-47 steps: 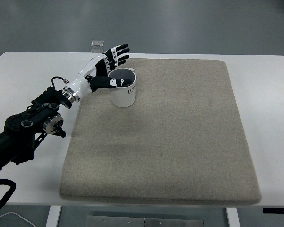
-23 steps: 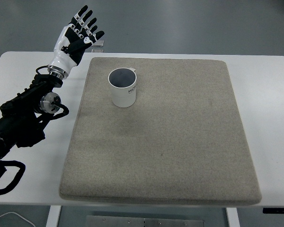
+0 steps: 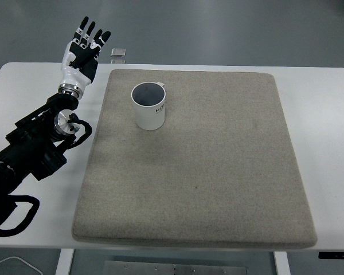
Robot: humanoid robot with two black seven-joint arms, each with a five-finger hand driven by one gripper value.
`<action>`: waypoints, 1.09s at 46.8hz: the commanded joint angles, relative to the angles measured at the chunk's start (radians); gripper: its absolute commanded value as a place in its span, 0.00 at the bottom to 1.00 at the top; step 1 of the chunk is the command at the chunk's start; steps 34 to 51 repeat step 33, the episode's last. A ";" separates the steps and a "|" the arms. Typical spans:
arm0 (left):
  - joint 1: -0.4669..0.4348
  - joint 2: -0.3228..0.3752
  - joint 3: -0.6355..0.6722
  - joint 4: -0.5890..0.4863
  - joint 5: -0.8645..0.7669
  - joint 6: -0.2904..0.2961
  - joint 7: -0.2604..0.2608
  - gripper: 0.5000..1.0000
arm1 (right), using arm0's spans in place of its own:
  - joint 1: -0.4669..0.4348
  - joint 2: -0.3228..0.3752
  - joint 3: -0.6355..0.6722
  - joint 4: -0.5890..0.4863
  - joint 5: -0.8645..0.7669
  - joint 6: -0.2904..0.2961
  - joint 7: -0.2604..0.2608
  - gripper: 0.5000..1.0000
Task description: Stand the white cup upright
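Note:
The white cup [image 3: 148,106] stands upright on the beige mat [image 3: 206,166], in its far left part, its dark inside facing up. My left hand [image 3: 83,47] is raised over the table's far left corner, well to the left of the cup and apart from it. Its fingers are spread, pointing level toward the far side, with nothing in them. The black left arm [image 3: 34,149] runs down to the picture's left edge. The right arm does not show.
The mat covers most of the white table [image 3: 327,143]. A small flat grey object [image 3: 119,52] lies on the floor beyond the table's far edge.
My left hand has let go of the cup's rim, lifted and swung left, away from it. The cup stays upright in the same spot.

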 commanded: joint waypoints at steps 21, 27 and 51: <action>-0.055 0.003 -0.009 -0.005 -0.240 0.038 0.323 1.00 | 0.001 0.000 0.006 0.000 0.002 0.001 -0.001 0.86; -0.059 0.008 -0.012 -0.004 -0.294 0.032 0.352 1.00 | 0.001 0.000 0.009 0.000 0.002 0.001 0.001 0.86; -0.058 0.008 -0.058 -0.004 -0.309 0.021 0.369 1.00 | 0.001 0.000 0.009 0.000 0.002 0.000 0.001 0.86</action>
